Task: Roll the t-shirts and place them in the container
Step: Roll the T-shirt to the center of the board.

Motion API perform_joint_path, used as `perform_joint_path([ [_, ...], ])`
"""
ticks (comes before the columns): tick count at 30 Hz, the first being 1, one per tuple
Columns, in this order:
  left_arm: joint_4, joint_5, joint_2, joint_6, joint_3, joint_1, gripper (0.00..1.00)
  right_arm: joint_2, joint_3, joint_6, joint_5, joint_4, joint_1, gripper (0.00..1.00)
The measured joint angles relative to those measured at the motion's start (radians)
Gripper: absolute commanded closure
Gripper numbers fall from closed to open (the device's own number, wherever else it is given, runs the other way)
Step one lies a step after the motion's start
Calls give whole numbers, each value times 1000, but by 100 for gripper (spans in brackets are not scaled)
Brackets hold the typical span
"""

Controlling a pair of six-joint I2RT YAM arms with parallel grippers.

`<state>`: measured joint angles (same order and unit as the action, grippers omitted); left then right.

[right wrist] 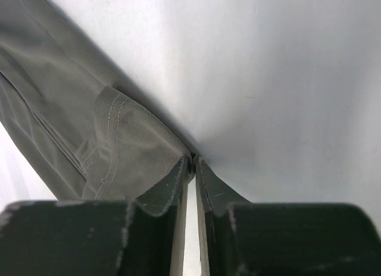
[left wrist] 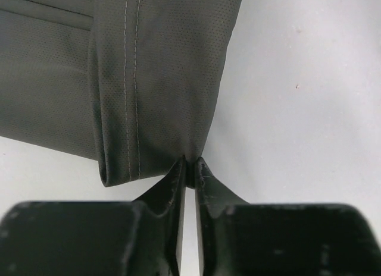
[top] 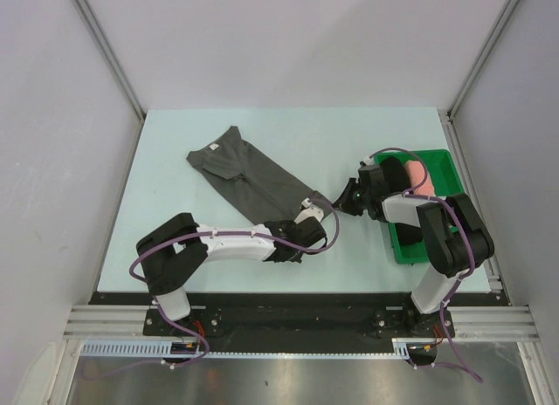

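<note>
A dark charcoal-grey t-shirt (top: 253,176), folded into a long strip, lies diagonally on the table, its small white neck label at the far left end. At its near right end both grippers pinch the hem. My left gripper (top: 309,208) is shut on one hem corner of the grey t-shirt (left wrist: 149,91), the fingertips (left wrist: 178,169) nipping the cloth edge. My right gripper (top: 343,199) is shut on the other corner of the t-shirt (right wrist: 125,139), which is drawn up into a peak. A salmon-pink roll (top: 420,175) and a black roll (top: 397,171) lie in the tray.
A green plastic tray (top: 441,161) stands at the right edge of the table, partly under my right arm. Grey walls enclose the table at the left, back and right. Bare pale table surface (top: 175,222) lies left of the shirt.
</note>
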<state>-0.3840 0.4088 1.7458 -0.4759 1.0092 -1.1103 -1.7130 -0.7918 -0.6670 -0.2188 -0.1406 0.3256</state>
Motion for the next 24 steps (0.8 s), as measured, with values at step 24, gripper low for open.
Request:
perform_joint_path([
  [24, 204, -344, -130, -40, -131, 7, 100, 194, 0, 70, 161, 318, -18, 100],
])
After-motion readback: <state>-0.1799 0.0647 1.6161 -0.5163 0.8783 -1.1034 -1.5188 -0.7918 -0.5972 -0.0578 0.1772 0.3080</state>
